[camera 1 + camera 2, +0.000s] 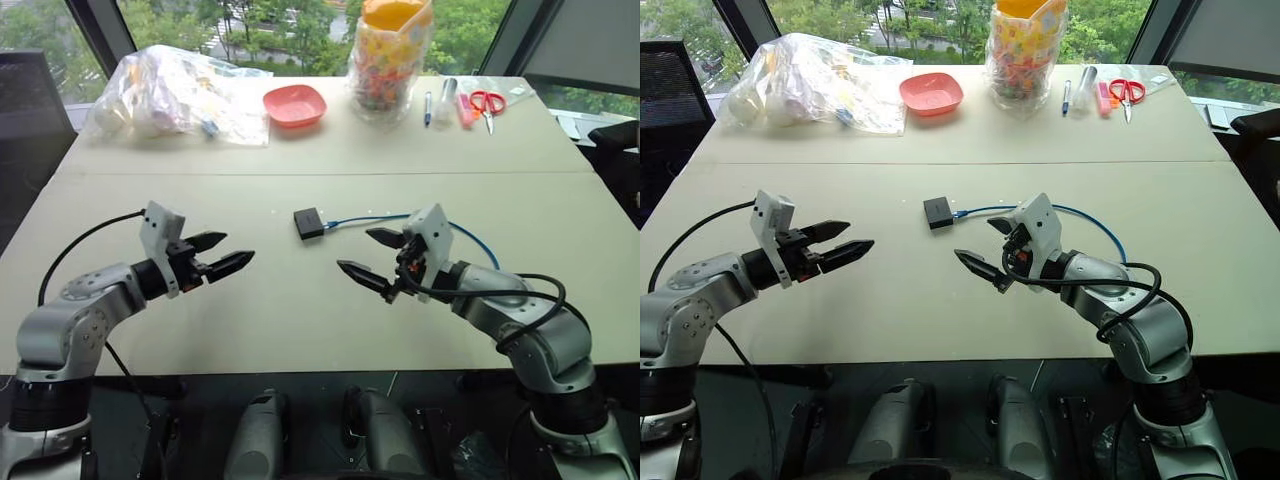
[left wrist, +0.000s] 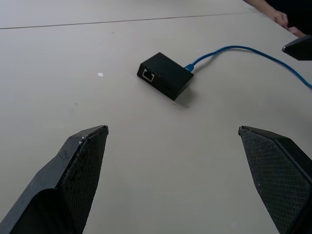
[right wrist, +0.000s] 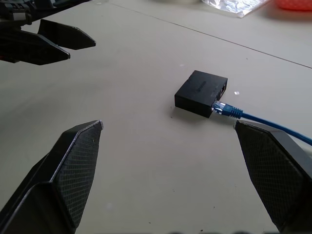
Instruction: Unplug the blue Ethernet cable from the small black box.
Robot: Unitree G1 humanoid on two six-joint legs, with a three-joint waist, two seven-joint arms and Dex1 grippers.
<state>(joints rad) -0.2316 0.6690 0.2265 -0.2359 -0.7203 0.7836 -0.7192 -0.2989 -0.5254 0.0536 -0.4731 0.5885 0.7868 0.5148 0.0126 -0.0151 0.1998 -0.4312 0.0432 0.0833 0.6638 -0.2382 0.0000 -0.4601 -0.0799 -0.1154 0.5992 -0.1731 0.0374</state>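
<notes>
Head views, box: the small black box (image 1: 309,223) lies flat on the table (image 1: 300,310) between the two arms, a little beyond both sets of fingertips.
Head views, cable: the blue Ethernet cable (image 1: 360,219) is plugged into the box side facing the robot's right; it arcs away behind the right gripper (image 1: 370,256).
Head views, nearer arm: judged the right; the plug end sits just beyond its upper finger. The left gripper (image 1: 222,252) is well apart from the box.
Head views, jaws: both spread wide, empty.
Left wrist view: box (image 2: 165,75) ahead of the parted fingers (image 2: 83,165), an empty port facing the camera, cable (image 2: 229,50) leaving the far side.
Right wrist view: clear plug (image 3: 219,107) seated in the box (image 3: 201,92); cable axis runs from the box towards one finger (image 3: 273,170), roughly crosswise to the reach.
Pull line: judged along the cable, away from the box; the box looks light and may need holding.
Surface: plain beige tabletop, bare around the box.
Room: far edge holds a plastic bag (image 1: 175,95), red dish (image 1: 294,104), filled jar (image 1: 390,55), scissors (image 1: 488,103); windows behind.
</notes>
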